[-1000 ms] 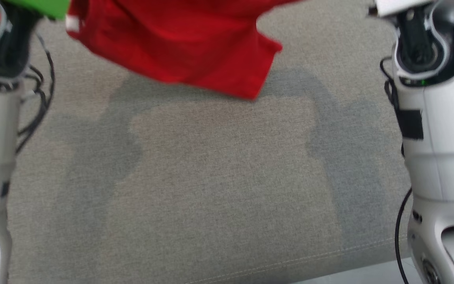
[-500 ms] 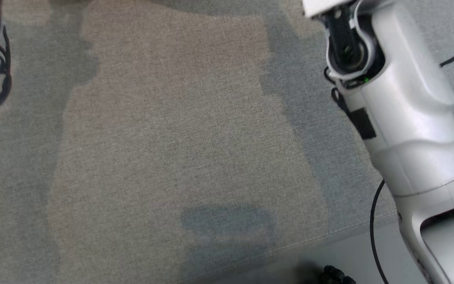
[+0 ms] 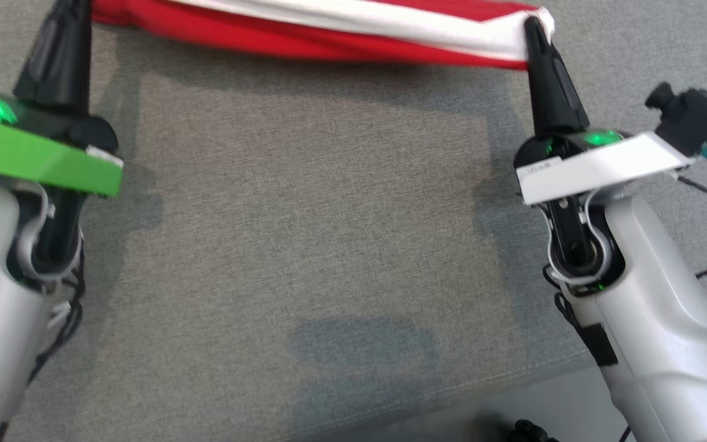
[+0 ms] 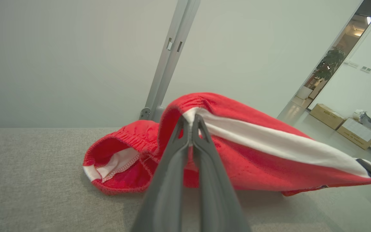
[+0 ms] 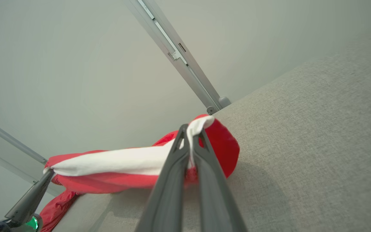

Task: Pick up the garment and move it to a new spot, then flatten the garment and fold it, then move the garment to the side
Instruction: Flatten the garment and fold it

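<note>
The garment [image 3: 304,31] is red with a white stripe and hangs stretched between my two grippers across the top of the head view. My left gripper [image 3: 74,9] is shut on its left end. In the left wrist view the gripper [image 4: 191,124] pinches the cloth where the white stripe begins, and part of the garment [image 4: 124,161] rests on the grey surface. My right gripper [image 3: 533,26] is shut on the right end. Its wrist view shows the right gripper [image 5: 190,132] clamping the white edge of the garment [image 5: 118,161].
A grey fabric surface [image 3: 304,233] spreads below both arms, its front edge [image 3: 513,374] at the bottom right. A pale wall with a metal post [image 4: 167,58] stands behind. Cardboard boxes [image 4: 343,124] sit on the floor far off.
The head camera has swung about between frames. One second ago the garment hung loose at the top; now it is pulled taut between both grippers, whose fingers have come into view.
</note>
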Robot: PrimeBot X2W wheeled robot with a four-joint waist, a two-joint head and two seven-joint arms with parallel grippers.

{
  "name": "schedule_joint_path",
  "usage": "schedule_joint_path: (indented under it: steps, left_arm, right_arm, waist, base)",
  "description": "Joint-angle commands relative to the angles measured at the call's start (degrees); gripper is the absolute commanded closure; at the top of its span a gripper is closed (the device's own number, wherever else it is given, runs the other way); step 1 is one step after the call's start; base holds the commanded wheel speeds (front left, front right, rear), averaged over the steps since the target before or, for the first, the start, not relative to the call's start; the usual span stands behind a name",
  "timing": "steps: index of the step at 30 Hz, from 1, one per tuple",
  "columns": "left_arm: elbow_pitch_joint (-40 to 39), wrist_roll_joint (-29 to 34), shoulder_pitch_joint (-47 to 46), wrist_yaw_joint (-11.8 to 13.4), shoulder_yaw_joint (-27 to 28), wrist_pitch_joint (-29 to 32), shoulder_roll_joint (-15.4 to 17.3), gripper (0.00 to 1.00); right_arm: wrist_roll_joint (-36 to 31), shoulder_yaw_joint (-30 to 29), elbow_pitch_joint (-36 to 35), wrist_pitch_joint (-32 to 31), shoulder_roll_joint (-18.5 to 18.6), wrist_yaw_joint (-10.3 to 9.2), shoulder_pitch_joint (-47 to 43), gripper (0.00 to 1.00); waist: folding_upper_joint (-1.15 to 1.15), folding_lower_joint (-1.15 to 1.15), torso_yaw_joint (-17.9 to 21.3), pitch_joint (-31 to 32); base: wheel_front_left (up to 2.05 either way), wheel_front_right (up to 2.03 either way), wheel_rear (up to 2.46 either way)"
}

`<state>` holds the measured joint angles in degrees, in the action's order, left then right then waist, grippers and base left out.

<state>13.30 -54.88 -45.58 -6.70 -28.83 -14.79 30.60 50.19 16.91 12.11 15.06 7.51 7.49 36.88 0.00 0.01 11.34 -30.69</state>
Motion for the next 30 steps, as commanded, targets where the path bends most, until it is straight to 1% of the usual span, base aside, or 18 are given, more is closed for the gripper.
schedule_joint_path:
  steps: [1,2,3,6,9,14,18,22,30]
  left_arm:
    - [-2.1,1.4,3.8,1.0,1.1,-0.4,-0.5,1.0]
    - [-3.7,3.1,6.1,1.9,1.9,-0.4,-0.9,1.0]
    - [-3.7,3.1,6.1,1.9,1.9,-0.4,-0.9,1.0]
    - [-7.6,6.8,12.9,3.5,4.6,-0.5,-4.2,1.0]
    - [-9.9,11.3,19.1,3.9,6.1,-0.4,-7.5,1.0]
    - [-12.1,15.5,28.9,2.8,9.0,-0.4,-14.3,1.0]
    - [-14.0,18.6,36.5,1.7,11.4,-0.4,-18.6,1.0]
    - [-16.8,21.2,42.4,0.9,13.1,-0.4,-20.6,1.0]
    - [-23.2,23.7,51.4,0.4,15.2,-0.4,-22.3,1.0]
  right_arm:
    - [-1.2,-1.9,-1.8,0.1,0.0,0.0,-3.6,1.0]
    - [-1.8,-3.1,-3.2,0.1,0.0,0.0,-5.7,1.0]
    - [-1.8,-3.1,-3.2,0.1,0.0,0.0,-5.7,1.0]
    - [-2.7,-6.4,-6.5,0.2,-0.6,-0.01,-12.1,1.0]
    - [-2.8,-8.4,-9.3,0.2,-1.0,-0.01,-17.7,1.0]
    - [-2.5,-9.9,-12.8,0.2,-0.8,-0.01,-25.7,1.0]
    - [-2.2,-10.3,-15.0,0.2,-0.1,-0.01,-31.4,1.0]
    - [-1.9,-10.2,-17.4,0.2,1.0,-0.01,-36.2,1.0]
    - [-1.6,-11.6,-22.4,0.0,2.8,-0.02,-44.7,1.0]
  waist:
    - [0.0,-0.01,-2.4,2.1]
    - [0.0,-0.01,-3.0,2.5]
    - [0.0,-0.01,-3.0,2.5]
    - [0.0,-0.01,-4.8,4.0]
    - [0.0,-0.01,-5.8,6.1]
    - [0.0,-0.01,-6.6,10.3]
    - [0.0,-0.01,-6.6,14.5]
    - [0.0,-0.01,-6.1,17.9]
    - [0.0,-0.01,-5.4,22.2]
  base:
    - [0.0,0.0,0.0]
    - [0.0,0.0,0.0]
    - [0.0,0.0,0.0]
    - [0.0,0.0,0.0]
    - [0.0,0.0,0.0]
    - [0.0,0.0,0.0]
    - [0.0,0.0,0.0]
    - [0.0,0.0,0.0]
    - [0.0,0.0,0.0]
